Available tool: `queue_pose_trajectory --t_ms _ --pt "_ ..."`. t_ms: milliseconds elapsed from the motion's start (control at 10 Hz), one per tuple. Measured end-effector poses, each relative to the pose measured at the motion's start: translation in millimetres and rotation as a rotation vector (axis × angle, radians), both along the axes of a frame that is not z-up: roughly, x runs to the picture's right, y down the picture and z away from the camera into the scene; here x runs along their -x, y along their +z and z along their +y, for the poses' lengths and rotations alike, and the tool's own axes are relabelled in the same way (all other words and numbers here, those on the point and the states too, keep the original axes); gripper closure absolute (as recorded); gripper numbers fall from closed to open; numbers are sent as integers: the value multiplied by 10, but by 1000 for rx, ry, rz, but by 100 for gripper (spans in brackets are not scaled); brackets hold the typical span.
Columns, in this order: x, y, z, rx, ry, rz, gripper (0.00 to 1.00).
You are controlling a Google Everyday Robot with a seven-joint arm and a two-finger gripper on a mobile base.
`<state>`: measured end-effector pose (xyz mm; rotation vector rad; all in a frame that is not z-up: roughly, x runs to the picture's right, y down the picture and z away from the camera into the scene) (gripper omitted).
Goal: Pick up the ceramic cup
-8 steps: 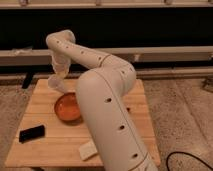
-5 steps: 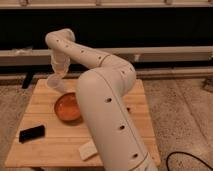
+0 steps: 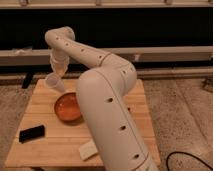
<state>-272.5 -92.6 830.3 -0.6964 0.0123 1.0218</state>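
We see the gripper [image 3: 58, 72] at the end of the arm [image 3: 107, 100], which arcs up from the lower right, bends at the top left and points down over the far left corner of the table [image 3: 55, 145]. The ceramic cup [image 3: 54, 82] is directly beneath the gripper and touching it. It is a pale cup, tilted, with its mouth toward the left. It may be held clear of the wood, but we cannot tell that for sure. The gripper is nearly shut, but we cannot tell whether it has the cup clamped, since the two pale shapes run together.

We count one cup. There is one orange bowl [image 3: 67, 107] on the table, near the cup and on the side toward the camera. One flat black object [image 3: 31, 133], perhaps a phone, lies near the front left edge. One pale block [image 3: 88, 149] lies at the front edge, just beside the arm.

The arm's thick lower link covers much of the table's right half, and the frame cuts off its base. A dark cable [image 3: 190, 159] on the floor at the lower right is also cut by the frame.
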Motion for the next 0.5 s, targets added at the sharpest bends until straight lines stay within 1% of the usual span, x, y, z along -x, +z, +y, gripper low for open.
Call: queue_pose_trajectory --t_ms 500 --pt "32 -65 -12 0 -4 -22 98"
